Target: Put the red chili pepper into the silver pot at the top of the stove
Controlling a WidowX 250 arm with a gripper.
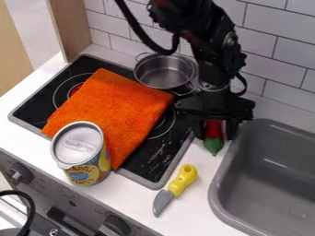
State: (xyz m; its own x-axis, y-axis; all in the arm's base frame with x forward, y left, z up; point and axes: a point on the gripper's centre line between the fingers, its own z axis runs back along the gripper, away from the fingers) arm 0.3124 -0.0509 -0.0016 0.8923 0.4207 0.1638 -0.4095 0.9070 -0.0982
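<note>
The gripper (214, 131) hangs over the counter strip between the stove and the sink, pointing down. It is shut on the red chili pepper (213, 130), whose red body is between the fingers and whose green stem end (212, 145) sticks out below them toward the front. The upper part of the pepper is hidden under the gripper. Up and to the left, the silver pot (165, 72) stands upright at the back of the stove (161, 167), near the tiled wall. Its inside looks empty, and the arm passes close by its right side.
An orange cloth (113, 108) covers much of the stove. A tin can (80, 154) stands at the stove's front left edge. A toy knife with a yellow handle (183, 180) lies on the counter in front of the gripper. The grey sink (271, 179) is at the right.
</note>
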